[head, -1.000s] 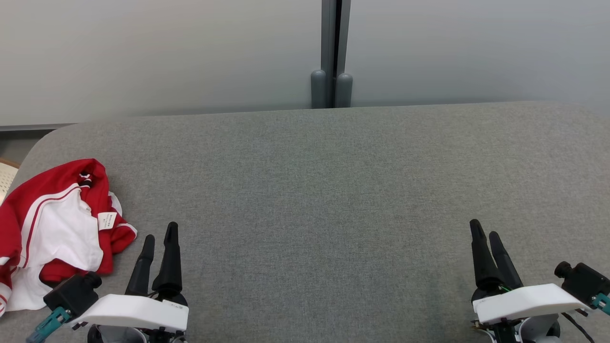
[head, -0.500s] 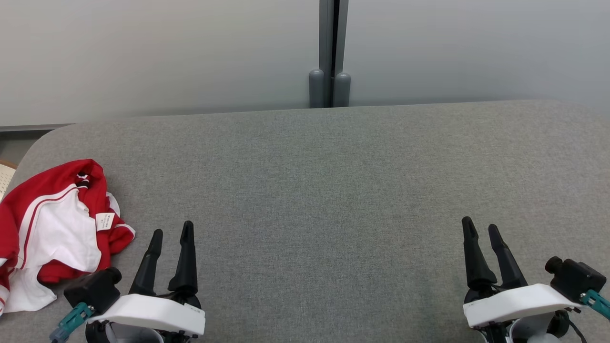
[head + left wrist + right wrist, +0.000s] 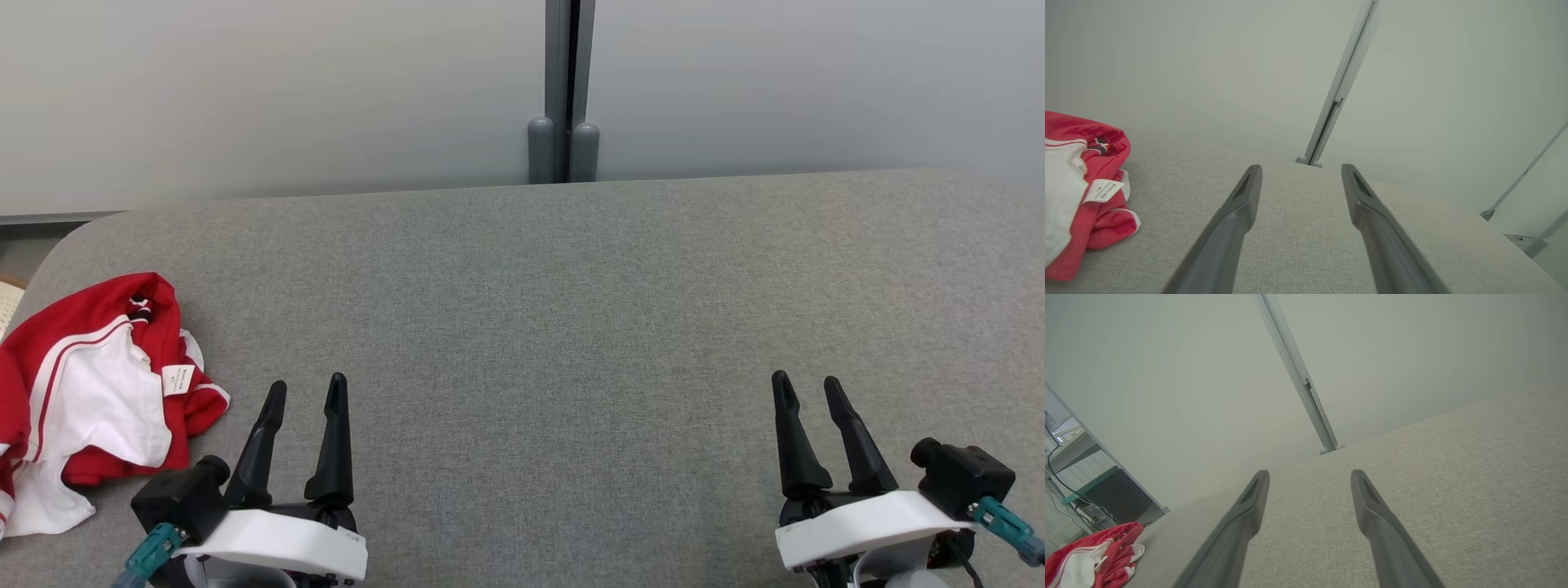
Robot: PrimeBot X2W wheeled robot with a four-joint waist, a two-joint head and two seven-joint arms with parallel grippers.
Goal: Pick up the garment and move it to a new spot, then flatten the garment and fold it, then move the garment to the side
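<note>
The garment [image 3: 90, 392] is a crumpled red and white piece with a small white label, lying at the left end of the grey fabric table [image 3: 571, 310]. It also appears as a red heap [image 3: 1077, 192] at the left of the left wrist view and far off at the lower left [image 3: 1094, 559] of the right wrist view. My left gripper [image 3: 308, 385] hovers open just right of the garment, apart from it, nothing between its fingers [image 3: 1237, 220]. My right gripper [image 3: 807, 382] is open over the table's right part, holding nothing.
A pale wall with a grey vertical post [image 3: 563, 90] stands behind the table's far edge. The table's rounded left corner [image 3: 73, 237] lies close to the garment. A dark cabinet and cables [image 3: 1106, 498] sit past the table's left end.
The left gripper has shifted to the right, away from the garment, and its fingers now point straighter up the head view. The right gripper has drifted slightly left. The garment has not moved.
</note>
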